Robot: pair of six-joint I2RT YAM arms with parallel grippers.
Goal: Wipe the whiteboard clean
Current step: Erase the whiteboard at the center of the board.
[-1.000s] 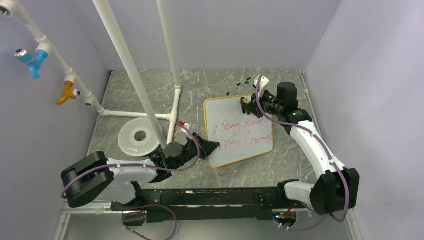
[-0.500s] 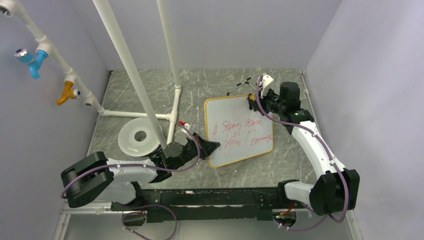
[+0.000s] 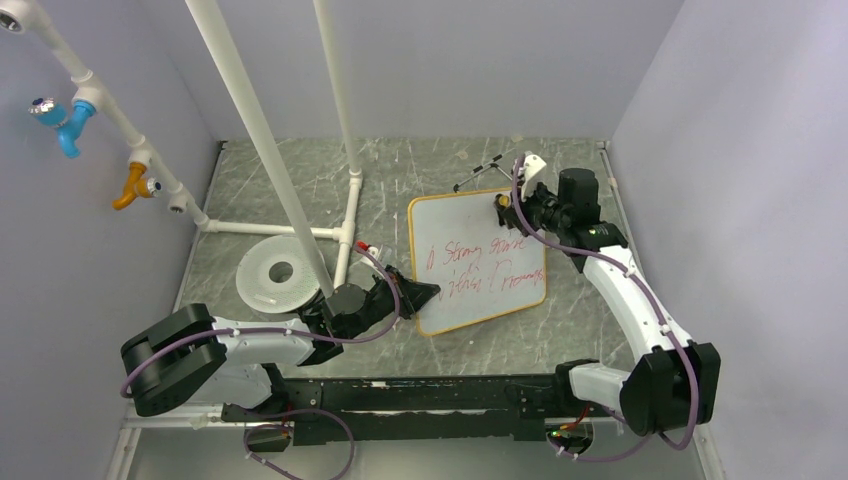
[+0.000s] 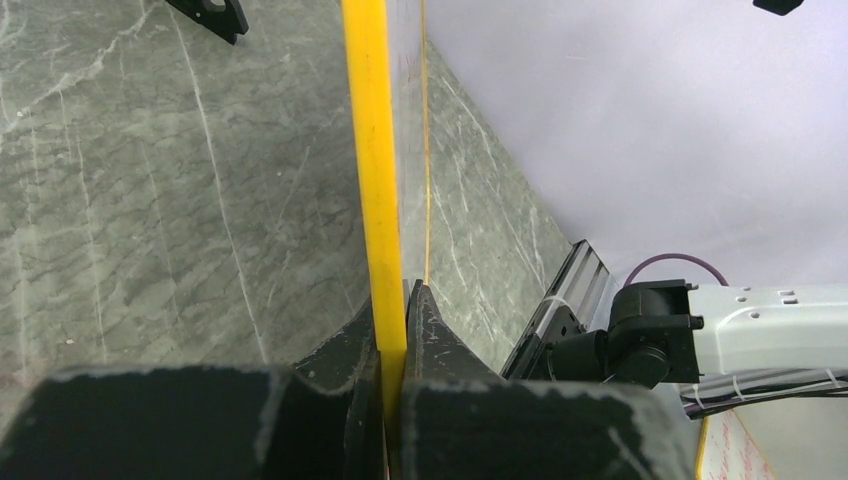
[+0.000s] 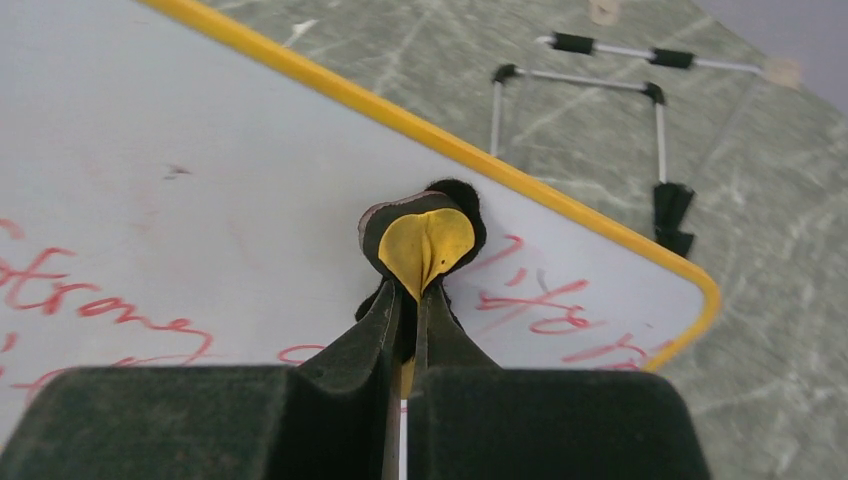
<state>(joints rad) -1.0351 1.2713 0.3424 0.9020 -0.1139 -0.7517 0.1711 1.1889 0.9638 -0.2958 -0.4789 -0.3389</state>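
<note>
Looking down from above, the whiteboard (image 3: 478,262) is held up above the bench (image 3: 300,180), with the left end effector (image 3: 425,293) at its near-left corner and the right end effector (image 3: 497,203) over its far edge. The left wrist view shows the left end effector pinching the whiteboard's yellow frame edge. The right wrist view shows the right end effector pressed together on a small yellow-and-black pad (image 5: 425,235) that touches the whiteboard beside the red writing (image 5: 90,300).

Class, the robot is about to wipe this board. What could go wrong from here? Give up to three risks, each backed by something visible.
The left gripper pinches only the thin yellow frame edge of the white rectangular whiteboard; wiping pressure might twist it loose.
The right gripper holds the small yellow-and-black eraser pad by a narrow pinch; friction may drag it out.
The pad is near the far corner, so an overshoot might hit the thin black-and-white wire stand.
</note>
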